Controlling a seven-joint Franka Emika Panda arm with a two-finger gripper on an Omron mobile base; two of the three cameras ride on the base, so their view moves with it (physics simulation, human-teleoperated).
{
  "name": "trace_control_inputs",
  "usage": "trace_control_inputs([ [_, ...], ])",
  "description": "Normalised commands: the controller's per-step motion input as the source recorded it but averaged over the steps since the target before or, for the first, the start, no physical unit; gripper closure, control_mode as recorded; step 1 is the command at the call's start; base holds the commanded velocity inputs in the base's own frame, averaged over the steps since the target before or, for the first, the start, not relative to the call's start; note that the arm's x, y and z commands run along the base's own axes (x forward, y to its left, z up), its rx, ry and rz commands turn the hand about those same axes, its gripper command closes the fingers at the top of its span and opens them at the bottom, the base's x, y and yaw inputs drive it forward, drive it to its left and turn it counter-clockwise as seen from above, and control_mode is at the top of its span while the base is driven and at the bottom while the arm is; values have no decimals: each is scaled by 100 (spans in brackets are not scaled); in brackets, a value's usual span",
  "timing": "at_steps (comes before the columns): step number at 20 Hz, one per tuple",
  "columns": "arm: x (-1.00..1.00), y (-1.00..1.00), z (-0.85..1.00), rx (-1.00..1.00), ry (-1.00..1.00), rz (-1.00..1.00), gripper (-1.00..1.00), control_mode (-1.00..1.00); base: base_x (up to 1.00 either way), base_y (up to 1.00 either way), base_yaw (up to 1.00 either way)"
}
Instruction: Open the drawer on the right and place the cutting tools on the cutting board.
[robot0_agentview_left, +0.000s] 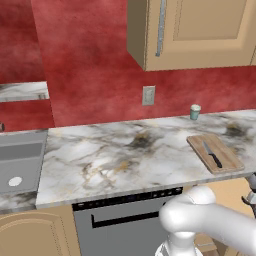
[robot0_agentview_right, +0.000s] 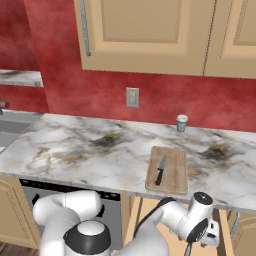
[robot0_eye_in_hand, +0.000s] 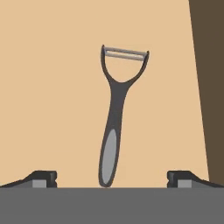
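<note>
A light wooden cutting board lies on the marble counter at the right. On it rests a black-handled knife with a silver blade. In the hand view a dark grey peeler with a metal blade head lies on the tan floor of the drawer, handle toward me. My gripper hangs open above the handle end, one fingertip on each side and clear of it. The hand sits below the counter edge, right of the dishwasher.
A dark grey dishwasher front is under the counter. A steel sink lies at the far left. A small teal cup stands by the red wall behind the board. Upper cabinets hang above. The drawer's dark side wall runs along the right.
</note>
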Motion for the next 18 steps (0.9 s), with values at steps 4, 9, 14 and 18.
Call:
trace_control_inputs([
  [4, 0, 0, -49, 0, 0, 0, -100, -100, 0, 0, 0],
  [9, 0, 0, -31, 0, 0, 0, -100, -100, 0, 0, 0],
  [14, 0, 0, -16, 0, 0, 0, -100, -100, 0, 0, 0],
  [18, 0, 0, -9, 0, 0, 0, -100, -100, 0, 0, 0],
])
